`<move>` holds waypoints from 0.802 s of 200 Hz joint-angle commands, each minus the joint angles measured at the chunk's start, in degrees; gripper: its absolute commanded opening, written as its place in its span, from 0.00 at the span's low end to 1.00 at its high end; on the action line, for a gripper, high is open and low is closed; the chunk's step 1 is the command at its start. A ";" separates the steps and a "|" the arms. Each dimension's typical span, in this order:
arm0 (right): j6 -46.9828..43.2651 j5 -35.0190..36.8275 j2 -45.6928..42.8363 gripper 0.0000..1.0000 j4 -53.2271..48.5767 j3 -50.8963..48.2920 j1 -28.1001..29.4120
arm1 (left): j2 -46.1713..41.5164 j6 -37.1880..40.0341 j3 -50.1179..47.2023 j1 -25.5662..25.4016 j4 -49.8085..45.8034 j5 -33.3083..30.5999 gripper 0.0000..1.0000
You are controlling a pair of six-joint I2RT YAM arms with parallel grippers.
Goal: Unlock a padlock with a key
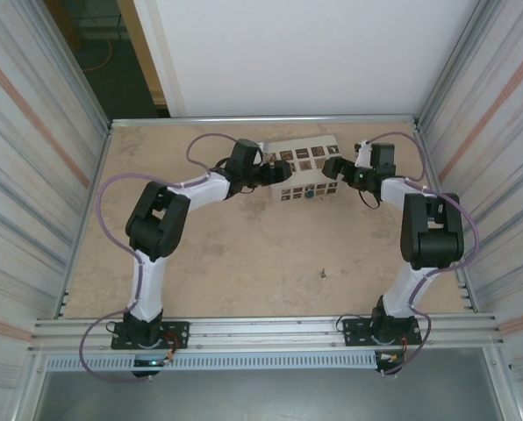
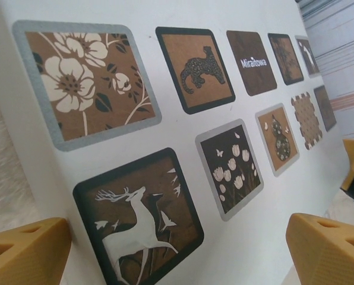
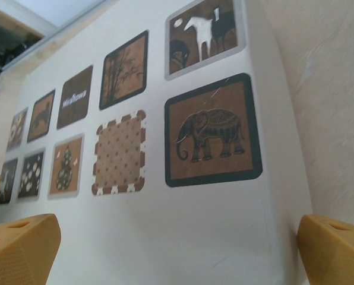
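The tiny blue padlock (image 1: pixel 308 194) sits against the front side of the white box (image 1: pixel 307 154). The key (image 1: pixel 321 274) is a dark speck lying alone on the tabletop, nearer the arm bases. My left gripper (image 1: pixel 276 173) (image 2: pixel 177 261) is at the box's left end, open, its tan fingertips (image 2: pixel 25 252) spread wide over the printed lid. My right gripper (image 1: pixel 333 167) (image 3: pixel 177 255) is at the box's right end, also open, with fingertips (image 3: pixel 334 246) far apart above the lid. Neither holds anything.
The white box (image 2: pixel 236 249) (image 3: pixel 183 237) carries dark patterned squares such as a deer, flowers and an elephant. Striped curtains close in both sides of the tan table (image 1: pixel 244 254). An aluminium rail (image 1: pixel 261 329) runs along the near edge.
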 commanded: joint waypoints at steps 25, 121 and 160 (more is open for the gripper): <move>-1.61 -6.46 -7.96 1.00 -1.26 -6.68 6.55 | -9.22 2.88 -6.78 -1.23 0.96 1.16 0.94; 3.56 0.13 -20.17 0.99 -3.29 -17.14 20.18 | -19.14 2.88 -19.40 1.39 2.31 -3.35 0.95; 6.27 6.14 -22.54 0.99 -3.81 -19.48 25.38 | -19.90 3.04 -20.35 3.48 1.66 -3.80 0.97</move>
